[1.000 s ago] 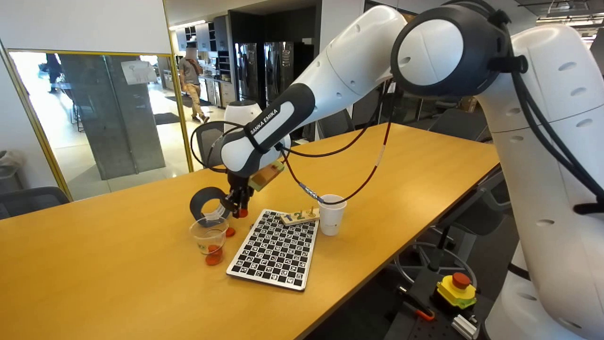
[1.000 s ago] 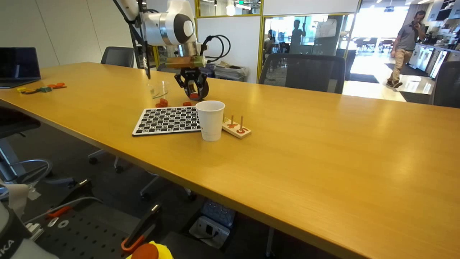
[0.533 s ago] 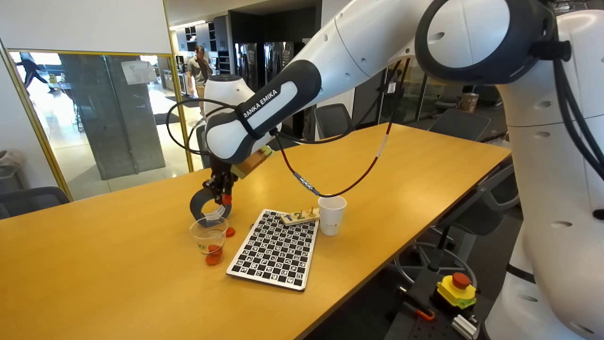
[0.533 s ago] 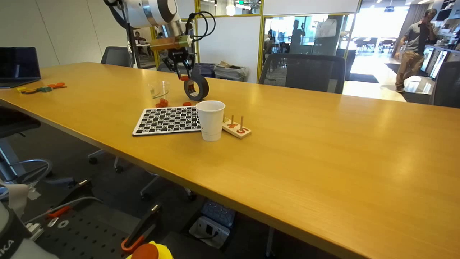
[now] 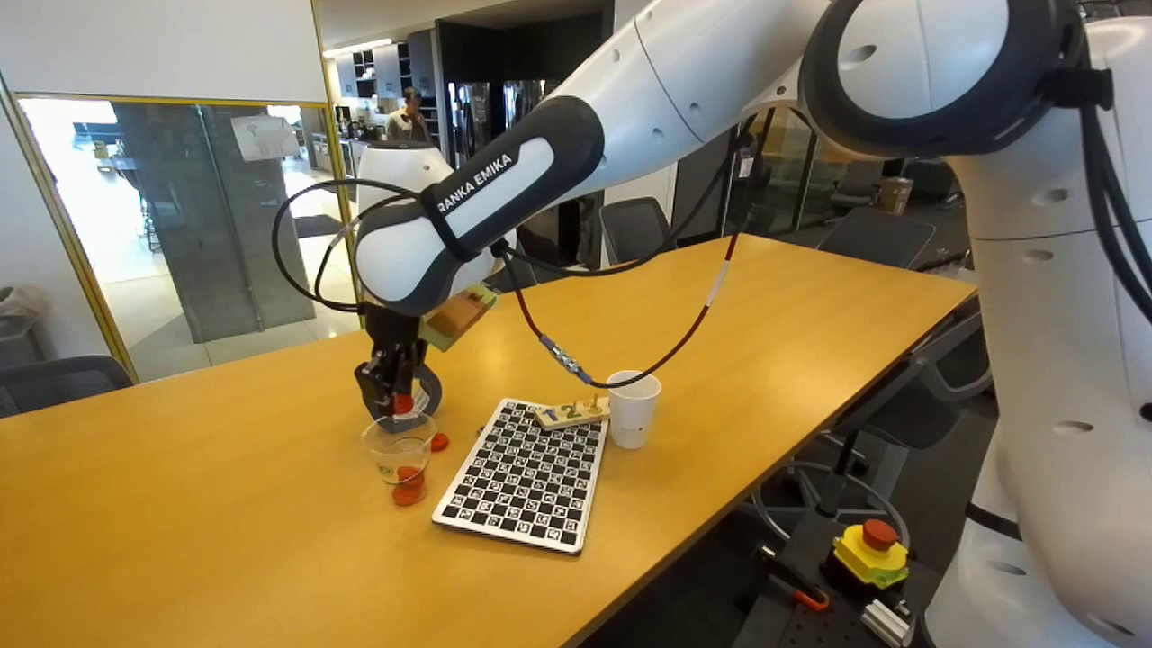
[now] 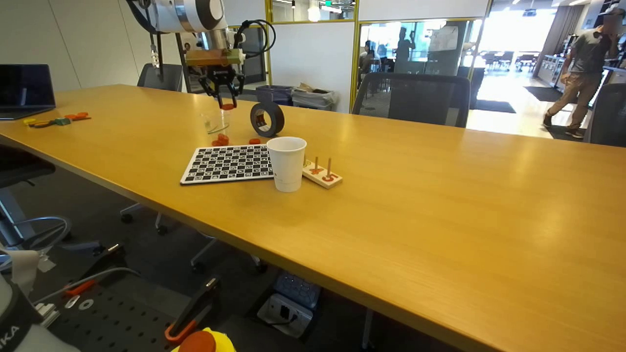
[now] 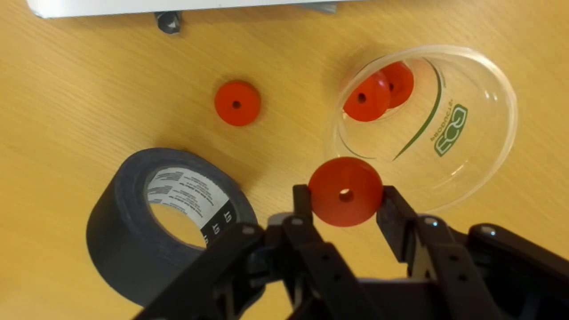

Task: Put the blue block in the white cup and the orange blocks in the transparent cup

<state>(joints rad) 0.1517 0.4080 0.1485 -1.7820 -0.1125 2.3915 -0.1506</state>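
Blk 2-finger gripper (image 6: 227,104) is clamped on a small round orange-red block w/ centre hole (image 7: 346,178), a fingertip each side, held up off the long yellow-brown wood-look table (image 5: 765,297). In wrist view the held block overlaps the lower L rim of the clear see-thru tapered cup w/ green print (image 7: 451,131); in both ext. views it shows just above rim level, can't tell if right over the mouth. Clear cup stands upright; at least 2 more orange-red blocks (image 7: 375,104) at its bottom, inside, one partly over the other. A loose orange-red block (image 7: 238,116) lies flat on table, apart from cup, betw. the thick dk-grey tape roll (image 7: 115,249) & the flat rect. blk/white check board (image 5: 522,477). Tape roll stands on its edge near clear cup. Plain white tapered cup (image 5: 633,418) is upright, well apart from clear cup, beside the board; bottom inside hidden. Next to white cup: light wooden strip w/ pegs & coloured nos. (image 5: 573,414), can't tell if it rests on board. Far L in an ext. view: dk laptop (image 6: 24,88), screen up, w/ some orange/green-handled tools (image 6: 61,121) near it. Man in grey top & tan trousers (image 6: 584,63) mid-stride in background.
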